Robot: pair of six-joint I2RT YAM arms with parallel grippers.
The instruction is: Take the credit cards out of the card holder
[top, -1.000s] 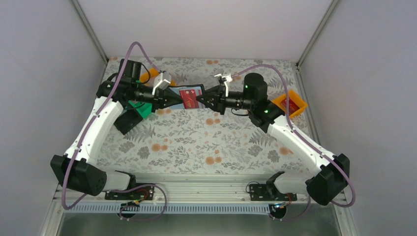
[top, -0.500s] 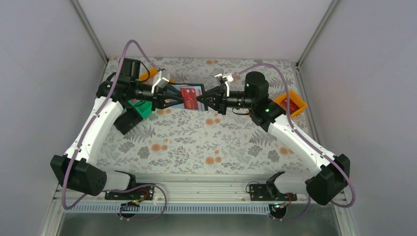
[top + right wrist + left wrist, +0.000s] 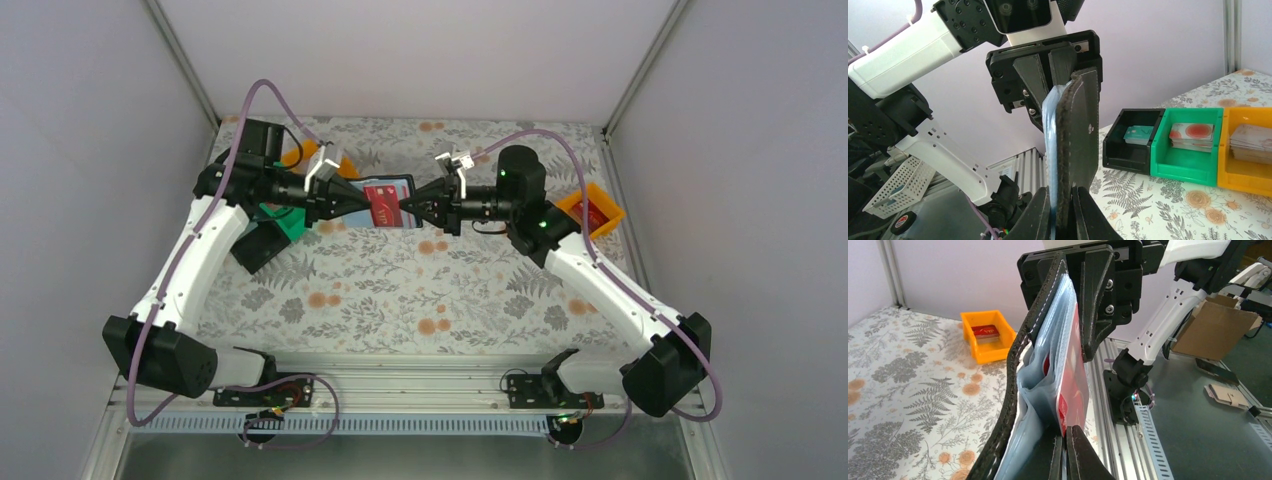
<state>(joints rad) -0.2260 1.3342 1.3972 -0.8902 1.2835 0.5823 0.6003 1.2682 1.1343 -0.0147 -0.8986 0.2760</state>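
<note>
My left gripper (image 3: pixel 1066 437) pinches the red credit card (image 3: pixel 1074 375). My right gripper (image 3: pixel 1063 200) clamps the card holder (image 3: pixel 1080 135), aloft over the table's (image 3: pixel 400 300) far middle. If I've caught the clear sleeve (image 3: pixel 1030 395) too, the card jams.

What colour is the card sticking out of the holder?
The card is red; the left wrist view shows it best.

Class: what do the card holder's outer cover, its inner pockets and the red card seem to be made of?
The card holder: cover looks like black leather or imitation, matte, grainy, stitched edge. Its inner pockets look like clear flexible plastic film, glossy and bulging. The red card seems stiff glossy plastic, flat, printed.
</note>
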